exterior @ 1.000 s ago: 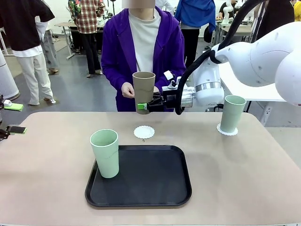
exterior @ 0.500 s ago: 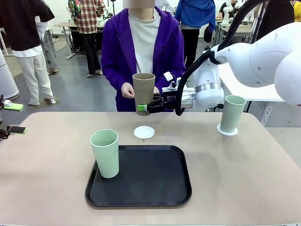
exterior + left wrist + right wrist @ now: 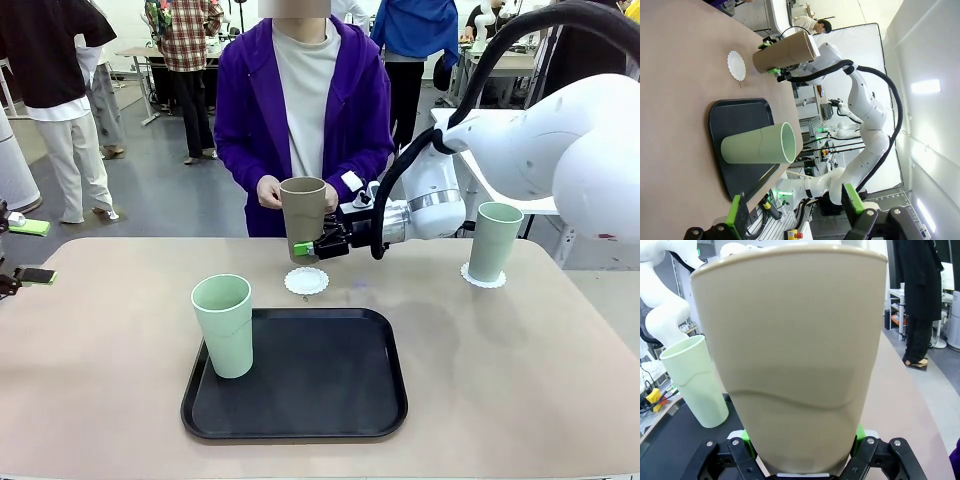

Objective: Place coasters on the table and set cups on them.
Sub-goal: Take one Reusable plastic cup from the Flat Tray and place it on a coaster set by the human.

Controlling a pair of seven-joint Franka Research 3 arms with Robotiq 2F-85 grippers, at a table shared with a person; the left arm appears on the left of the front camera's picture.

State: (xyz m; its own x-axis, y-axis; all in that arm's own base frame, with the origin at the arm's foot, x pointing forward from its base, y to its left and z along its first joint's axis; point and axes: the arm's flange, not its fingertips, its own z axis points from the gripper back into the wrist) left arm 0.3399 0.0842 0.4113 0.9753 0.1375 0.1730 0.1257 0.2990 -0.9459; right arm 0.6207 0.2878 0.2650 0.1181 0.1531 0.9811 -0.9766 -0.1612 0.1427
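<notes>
Tan cup [image 3: 304,215]: tall, tapered, handle-less matte tumbler in brownish tan, upright and held off the worktop at the far middle.
Right fingers [image 3: 303,248]: black with green pads, reaching in from the right and clamped on the tan cup.
Grip point: low on the cup wall, close to the base, with one green pad on each side. The rim and most of the body stand free above the pads.
Middle coaster [image 3: 306,281]: small round white paper disc with a lacy scalloped edge, flat on the worktop just beyond the tray's far edge. The tan cup's base hangs just above its far side, and the left wrist view shows a gap between them.
Person's hand [image 3: 270,192]: at the far side, just behind the tan cup's upper part. Whether it touches the cup cannot be told.
Left fingers [image 3: 733,215]: black with green pads, spread wide with nothing between them, well apart from every cup.
Near mint cup [image 3: 224,325]: pale green matte tumbler, upright on the left side of the tray.
Tray [image 3: 330,385]: black, with rounded corners, in the near middle of the worktop.
Right mint cup [image 3: 495,240]: pale green tumbler, upright at the far right, standing on the right coaster [image 3: 483,279], another white lacy disc.
Worktop [image 3: 500,380]: large beige-pink matte surface.
</notes>
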